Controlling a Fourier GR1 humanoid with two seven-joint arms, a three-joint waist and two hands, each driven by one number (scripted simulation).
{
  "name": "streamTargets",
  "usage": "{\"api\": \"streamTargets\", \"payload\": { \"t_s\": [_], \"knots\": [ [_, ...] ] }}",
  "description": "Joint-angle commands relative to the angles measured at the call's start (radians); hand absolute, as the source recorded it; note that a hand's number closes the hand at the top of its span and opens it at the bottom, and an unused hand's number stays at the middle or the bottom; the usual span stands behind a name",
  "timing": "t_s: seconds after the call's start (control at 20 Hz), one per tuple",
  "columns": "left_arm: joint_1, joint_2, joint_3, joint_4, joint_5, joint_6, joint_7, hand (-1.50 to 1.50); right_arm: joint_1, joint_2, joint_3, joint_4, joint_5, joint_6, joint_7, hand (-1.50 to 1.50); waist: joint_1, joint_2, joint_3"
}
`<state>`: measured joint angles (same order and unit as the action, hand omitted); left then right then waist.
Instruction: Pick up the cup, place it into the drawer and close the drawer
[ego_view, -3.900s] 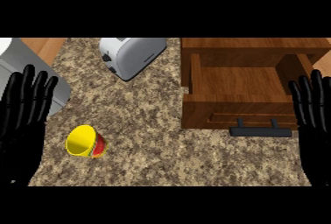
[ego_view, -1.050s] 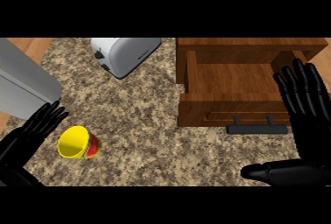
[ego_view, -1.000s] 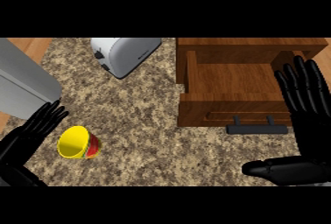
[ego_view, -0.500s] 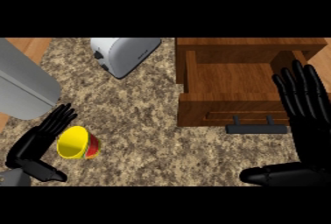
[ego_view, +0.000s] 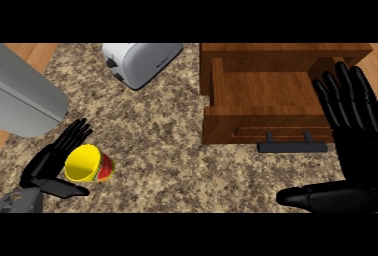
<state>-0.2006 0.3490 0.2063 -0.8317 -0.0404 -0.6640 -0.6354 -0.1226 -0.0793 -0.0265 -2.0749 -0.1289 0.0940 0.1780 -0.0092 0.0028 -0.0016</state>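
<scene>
- Speckled brown granite counter fills the head view; a strip of wood floor shows at the far left corner.
- White toaster sits at the far edge, left of centre, angled, with a dark control on its left face. Too small to read any marking.
- Large grey rounded body at left, partly out of view; cannot tell what it is.
- Wooden drawer at far right is pulled open, with its bare inside visible. Its black bar handle sits on the near front face.
- Cup, yellow inside and red outside, is on the counter at near left, standing upright so its mouth faces up. It is well apart from the drawer.
- Left hand is just beside the cup on its left. The fingers are straight and run along the cup's far-left side, and the thumb is spread out on the near side. The cup sits in that gap, with nothing curled round it. Cannot tell if the hand touches the cup.
- Right hand is at the right edge, palm flat. Its fingers are straight and fanned wide, pointing far, over the drawer's right side. The thumb sticks out left above the counter. It holds nothing.
</scene>
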Motion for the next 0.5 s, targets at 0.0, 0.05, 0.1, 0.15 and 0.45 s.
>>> {"api": "streamTargets", "payload": {
  "t_s": [0.0, 0.05, 0.1, 0.15, 0.45],
  "knots": [
    [-0.036, 0.031, -0.008, 0.11, -0.012, -0.105, -0.167, -1.5, 0.089, 0.005, 0.014, -0.026, 0.0, 0.027, -0.038, -1.5, -0.005, 0.0, 0.0],
    [-0.081, 0.06, -0.002, 0.149, -0.004, -0.125, -0.157, -1.5, 0.015, -0.01, -0.006, -0.003, -0.024, 0.02, 0.01, -1.5, -0.004, 0.001, 0.0],
    [-0.019, 0.038, -0.034, 0.131, -0.04, -0.086, -0.215, -1.5, 0.048, -0.01, -0.009, -0.001, -0.035, 0.043, -0.028, -1.5, 0.0, 0.0, 0.0],
    [-0.041, 0.024, -0.04, 0.142, -0.026, -0.092, -0.191, -1.5, -0.015, -0.018, -0.022, -0.029, -0.025, 0.003, 0.041, -1.5, -0.001, 0.0, 0.0],
    [-0.084, 0.045, -0.07, 0.251, -0.044, -0.074, -0.277, -1.5, 0.074, 0.029, 0.045, -0.052, 0.014, 0.016, -0.042, -1.5, -0.008, 0.001, -0.001]
  ]
}}
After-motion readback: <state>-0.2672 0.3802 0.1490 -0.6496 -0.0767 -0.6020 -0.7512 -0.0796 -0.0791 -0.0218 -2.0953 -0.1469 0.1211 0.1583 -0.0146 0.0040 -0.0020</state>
